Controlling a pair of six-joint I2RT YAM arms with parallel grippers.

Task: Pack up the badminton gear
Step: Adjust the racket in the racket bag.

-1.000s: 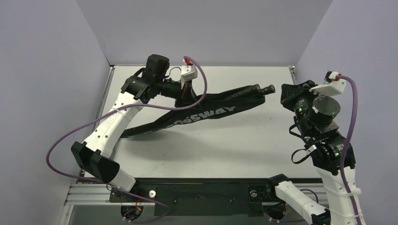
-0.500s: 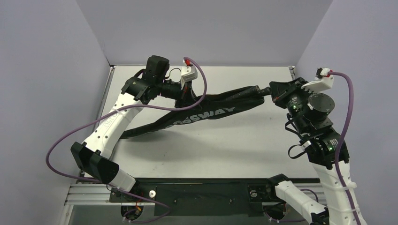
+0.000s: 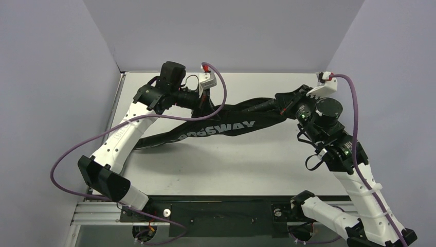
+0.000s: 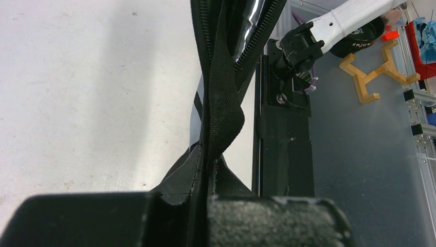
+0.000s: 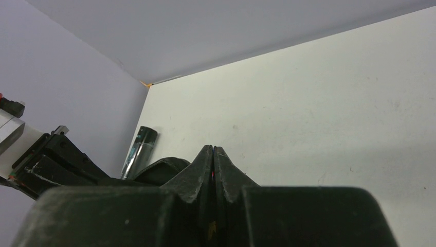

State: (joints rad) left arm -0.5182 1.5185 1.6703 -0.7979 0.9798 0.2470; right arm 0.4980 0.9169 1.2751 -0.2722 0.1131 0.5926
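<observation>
Bag: your CROSSWAY racket bag lay slantwise, narrow end toward the tabletop's near-left corner, wide end toward far-right.
Left gripper: you had it clamped narrow on the bag's zip edge.
Right gripper: fingers pressed together at the wide end, the nearer arm there; anything pinched, you couldn't tell.
Inside: racket handles poked out.
Tube: outside, by the far-left corner.
</observation>
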